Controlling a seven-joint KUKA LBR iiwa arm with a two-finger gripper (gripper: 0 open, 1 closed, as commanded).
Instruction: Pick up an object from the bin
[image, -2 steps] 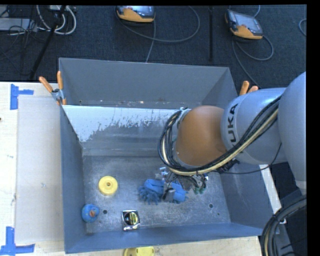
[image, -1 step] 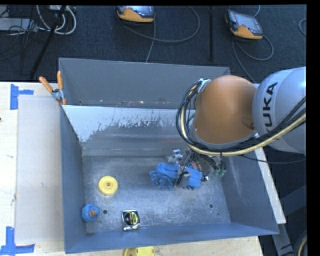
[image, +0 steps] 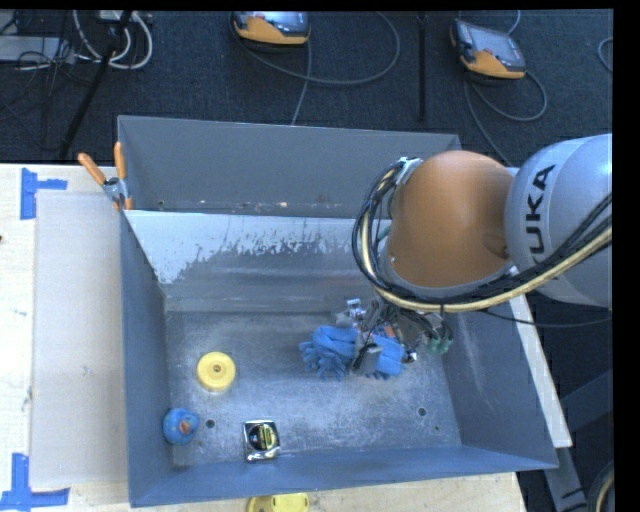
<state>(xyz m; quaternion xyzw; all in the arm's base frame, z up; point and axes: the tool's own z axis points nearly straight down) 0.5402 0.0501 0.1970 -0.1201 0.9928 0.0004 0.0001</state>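
Left half of the bin (image: 250, 260) floor: yellow round disc (image: 215, 370), lying flat. Front-left corner: blue ball (image: 180, 426) with an orange spot. To its right, by the front wall: small black-and-yellow tape measure (image: 261, 438). All three lie apart. Dark floor (image: 200, 80) behind the bin: two orange-and-grey devices (image: 270, 25).

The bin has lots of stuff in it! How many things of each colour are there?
Blue: 2, the crumpled blue thing and the small blue round thing
Yellow: 1, the yellow disc
Silver, black and yellow: 1, the small square thing
Total: 4
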